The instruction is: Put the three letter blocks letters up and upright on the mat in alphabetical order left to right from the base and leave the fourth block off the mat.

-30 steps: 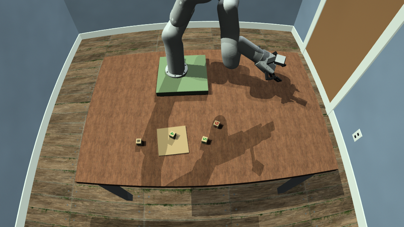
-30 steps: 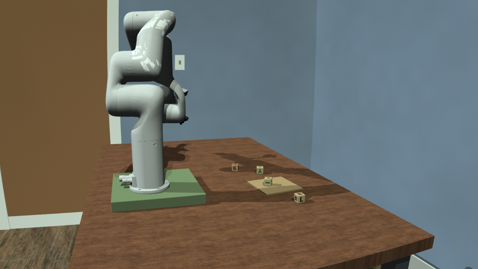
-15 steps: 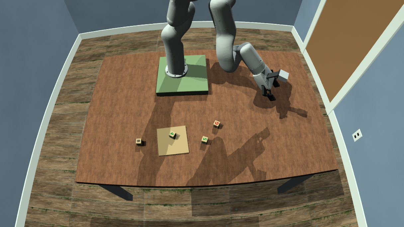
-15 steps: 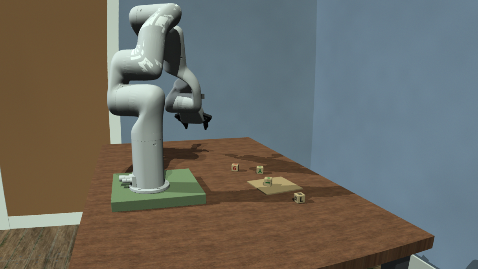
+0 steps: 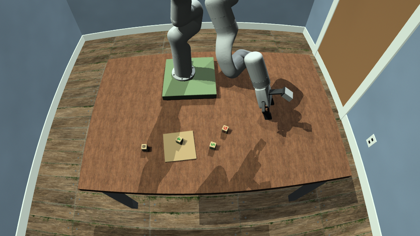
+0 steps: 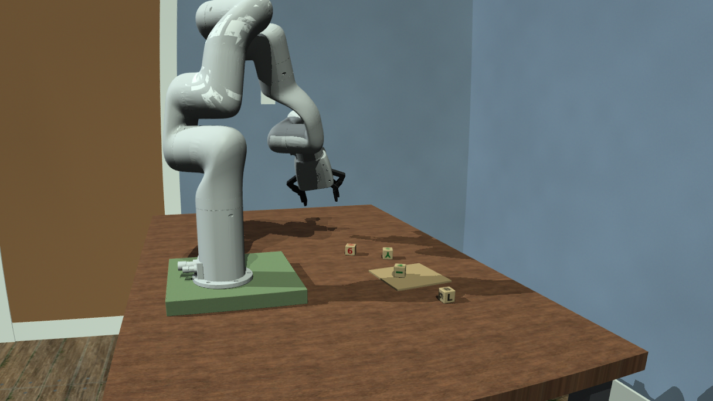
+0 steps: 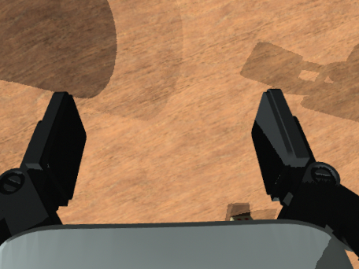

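1. Pincer point(image 5: 268, 111) point(image 6: 320, 201) point(image 7: 168, 112): spread wide, holding nothing, above the desk point(image 5: 117, 102) point(image 6: 299, 339) point(image 7: 157, 157). Risk: descent with the fingers out of line with a block's faces may pinch corners, twisting or tipping it.
2. G block point(image 5: 225, 128) point(image 6: 350, 250): on the desk, beyond the pincer, off the mat. The wrist view shows only a block sliver point(image 7: 241, 219) with red marks, probably this one. Risk: descending before centring could strike its top.
3. S block point(image 5: 212, 145) point(image 6: 387, 253): on the desk near G, beside the mat. Risk: an open finger may sweep it while G is gripped.
4. Number block "4" point(image 5: 179, 139) point(image 6: 399, 270): on the mat point(image 5: 183, 154) point(image 6: 423, 280), where it must not remain. Risk: low fingertips could catch the thin mat; pushing rather than lifting could drag it.
5. B block point(image 5: 144, 147) point(image 6: 446, 295): on the desk past the mat's other side. Required order from the base is B, G, S, yet B lies at that viewer's right. Risk: placing blocks from their nearest sides would reverse the order. B also reads upside down; without a turn it fails the upright condition.
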### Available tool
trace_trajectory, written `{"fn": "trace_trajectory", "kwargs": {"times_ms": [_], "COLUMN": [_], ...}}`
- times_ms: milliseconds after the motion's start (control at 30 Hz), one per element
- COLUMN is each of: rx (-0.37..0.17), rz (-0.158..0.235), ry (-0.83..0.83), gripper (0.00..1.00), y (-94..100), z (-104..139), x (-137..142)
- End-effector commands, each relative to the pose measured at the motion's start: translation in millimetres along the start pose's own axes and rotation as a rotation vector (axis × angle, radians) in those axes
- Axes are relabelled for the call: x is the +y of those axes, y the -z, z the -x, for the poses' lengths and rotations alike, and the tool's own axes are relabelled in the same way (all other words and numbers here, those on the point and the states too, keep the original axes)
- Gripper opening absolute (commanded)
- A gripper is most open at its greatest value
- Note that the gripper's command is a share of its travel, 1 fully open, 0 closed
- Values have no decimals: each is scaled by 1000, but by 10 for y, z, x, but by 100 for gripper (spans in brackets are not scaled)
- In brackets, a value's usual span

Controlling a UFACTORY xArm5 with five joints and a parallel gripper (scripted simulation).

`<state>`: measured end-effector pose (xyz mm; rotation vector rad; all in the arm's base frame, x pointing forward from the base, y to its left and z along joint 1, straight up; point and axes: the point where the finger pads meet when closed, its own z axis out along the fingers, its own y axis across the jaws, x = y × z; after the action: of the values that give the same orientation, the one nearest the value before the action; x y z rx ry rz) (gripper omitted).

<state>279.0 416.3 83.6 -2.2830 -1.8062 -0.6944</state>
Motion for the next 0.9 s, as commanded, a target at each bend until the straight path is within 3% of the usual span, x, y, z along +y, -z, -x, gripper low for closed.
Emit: {"fn": "trace_trajectory", "kwargs": {"times_ms": [0, 33, 100, 200, 267, 400, 867], "rx": [-58, -58, -146, -205, -214, -291, -310], "rz": [-7, -7, -28, -50, -54, -98, -112], "ry": [38, 38, 93, 130, 136, 185, 198], "gripper": [100, 100, 100, 100, 100, 100, 100], "y": [29, 29, 99, 167, 179, 301, 337], "z": [110, 110, 372, 562, 593, 866, 938], "x": [140, 140, 341, 464, 483, 626, 659]}}
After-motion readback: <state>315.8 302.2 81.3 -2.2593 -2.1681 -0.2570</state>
